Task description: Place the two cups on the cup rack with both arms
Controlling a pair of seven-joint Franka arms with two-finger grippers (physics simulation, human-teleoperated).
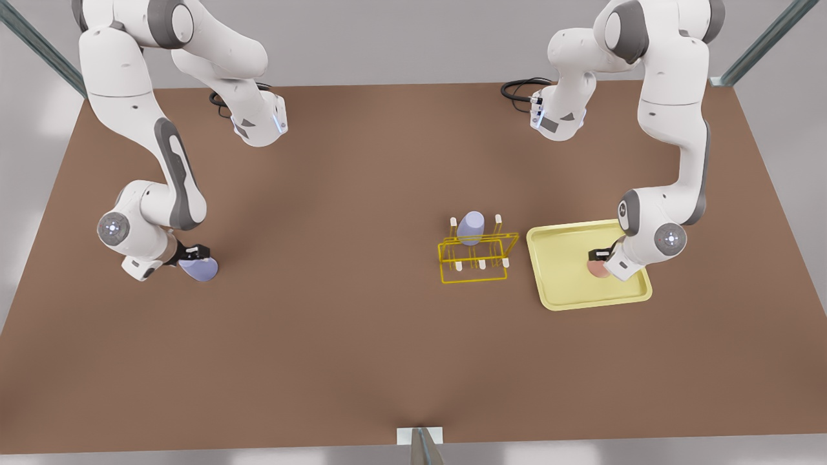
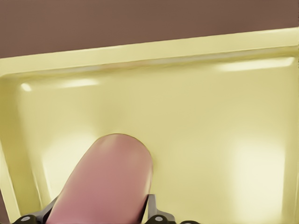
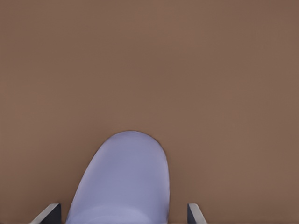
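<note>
The salmon pink cup (image 1: 598, 268) (image 2: 105, 182) is over the pale yellow tray (image 1: 568, 290), and my left gripper (image 1: 601, 260) (image 2: 100, 218), at the front view's right, is shut on it. At the front view's left, the lavender cup (image 1: 198, 268) (image 3: 124, 182) sits tilted between the fingers (image 3: 50, 213) of my right gripper (image 1: 194, 255) (image 3: 124, 215). That gripper is open, with a slim gap on each side of the cup. The yellow wire cup rack (image 1: 475, 261) stands mid-table, left of the tray, with another lavender cup (image 1: 471, 226) upside down on a back peg.
The tray's raised rim (image 2: 140, 49) surrounds the pink cup. Bare brown tabletop (image 3: 149, 60) lies around the lavender cup. The rack's other white-tipped pegs (image 1: 481, 263) carry nothing. Both arm bases stand at the table's far edge.
</note>
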